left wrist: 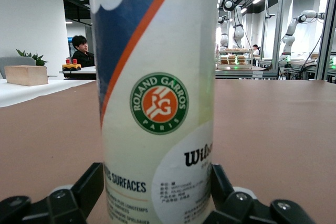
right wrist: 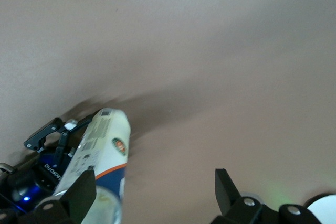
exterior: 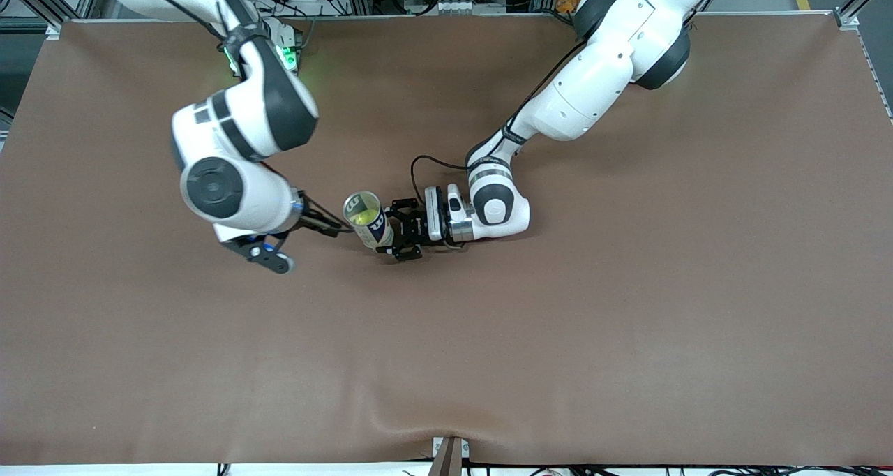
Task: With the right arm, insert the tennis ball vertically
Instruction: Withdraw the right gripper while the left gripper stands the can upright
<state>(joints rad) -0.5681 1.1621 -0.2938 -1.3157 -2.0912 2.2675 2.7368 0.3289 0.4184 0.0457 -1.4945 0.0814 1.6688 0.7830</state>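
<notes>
Tennis ball [exterior: 362,216] inside upright can [exterior: 370,225] — left claw [exterior: 399,233] straddling can, released; right claw [exterior: 328,226] spread, empty.

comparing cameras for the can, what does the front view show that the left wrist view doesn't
Only the front view: the can's open top with a tennis ball inside, and the right hand open beside it. Only the left wrist view: the Roland Garros logo. Both: the can upright between the left hand fingers, which stand open around it.

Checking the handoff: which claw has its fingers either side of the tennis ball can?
The left claw flanks the can; the right claw sits open beside it.
</notes>
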